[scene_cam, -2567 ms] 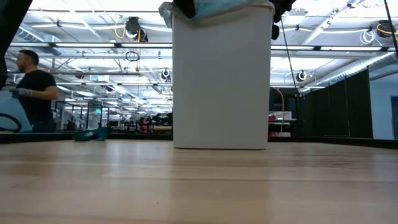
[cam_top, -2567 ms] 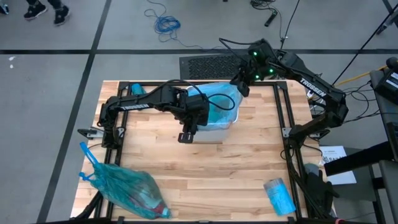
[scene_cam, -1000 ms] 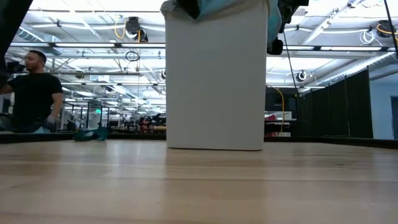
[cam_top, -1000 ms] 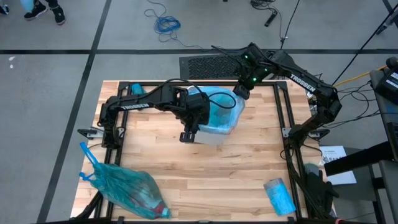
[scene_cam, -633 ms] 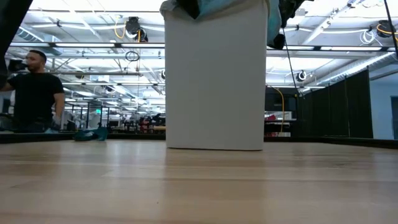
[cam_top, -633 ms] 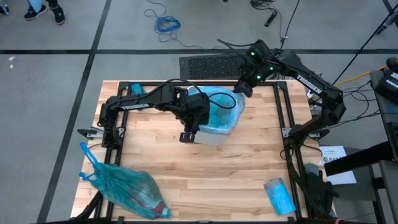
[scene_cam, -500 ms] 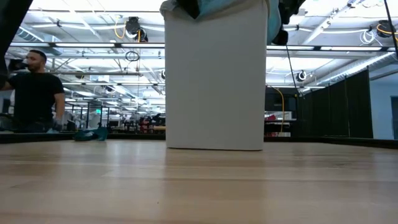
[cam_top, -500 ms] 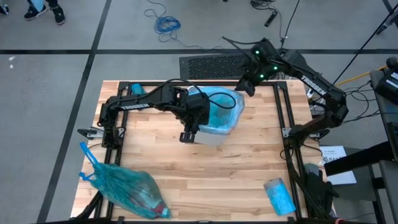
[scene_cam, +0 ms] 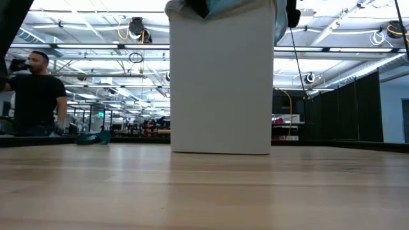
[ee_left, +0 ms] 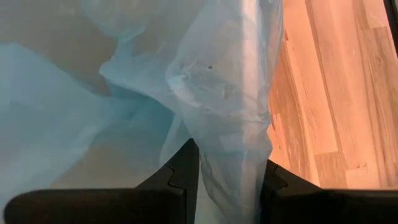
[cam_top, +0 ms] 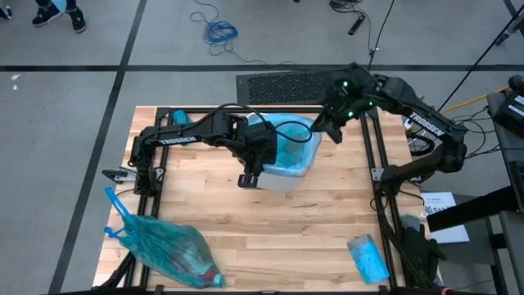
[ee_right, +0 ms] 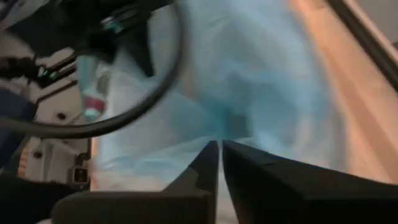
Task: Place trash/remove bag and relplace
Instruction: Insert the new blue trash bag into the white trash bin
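High view: the white bin (cam_top: 286, 174) sits mid-table w/ a fresh pale blue liner (cam_top: 288, 141) half draped over it, so this looks like the re-bagging step. The left gripper (ee_left: 225, 163) pinches the liner's edge at the bin's 9 o'clock rim. The right gripper (ee_right: 220, 149), at 2 o'clock, is pressed together, apparently on nothing. The tied full trash bag (cam_top: 168, 250) lies at the table's 7 o'clock corner. Next, prob.: right re-grabs the loose edge and stretches it over the rim.

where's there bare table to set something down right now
Bare wood runs across the middle front, between the tied blue bag at the front left and the folded blue bags at the front right. Crowded: the back centre, around the white bin.
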Robot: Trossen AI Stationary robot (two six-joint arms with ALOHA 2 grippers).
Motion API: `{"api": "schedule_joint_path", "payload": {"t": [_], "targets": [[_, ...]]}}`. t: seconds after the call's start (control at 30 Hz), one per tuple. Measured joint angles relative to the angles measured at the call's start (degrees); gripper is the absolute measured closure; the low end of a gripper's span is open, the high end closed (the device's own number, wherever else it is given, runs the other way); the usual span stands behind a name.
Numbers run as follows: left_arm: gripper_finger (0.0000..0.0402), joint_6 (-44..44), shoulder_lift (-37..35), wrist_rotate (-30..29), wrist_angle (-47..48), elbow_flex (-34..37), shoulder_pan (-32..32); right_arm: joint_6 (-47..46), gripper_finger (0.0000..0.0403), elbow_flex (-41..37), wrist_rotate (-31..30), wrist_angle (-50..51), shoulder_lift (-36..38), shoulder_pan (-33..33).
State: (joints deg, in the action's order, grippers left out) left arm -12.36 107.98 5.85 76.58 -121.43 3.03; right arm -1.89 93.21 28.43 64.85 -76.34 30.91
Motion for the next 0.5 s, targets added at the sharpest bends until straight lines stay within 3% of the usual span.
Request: {"api": "schedule_joint_path", "payload": {"t": [0.27,0.5], "targets": [[0.0313,0.03,0.0,-0.02,-0.88,0.0,0.0,-2.97,0.0401,-0.85,-6.04,-1.3,-0.18,-8.21],[0.0313,1.14,0.0,-0.02,-0.84,0.0,0.0,-8.94,0.0403,-12.57,-7.09,-10.04,2.27,-13.71]]}}
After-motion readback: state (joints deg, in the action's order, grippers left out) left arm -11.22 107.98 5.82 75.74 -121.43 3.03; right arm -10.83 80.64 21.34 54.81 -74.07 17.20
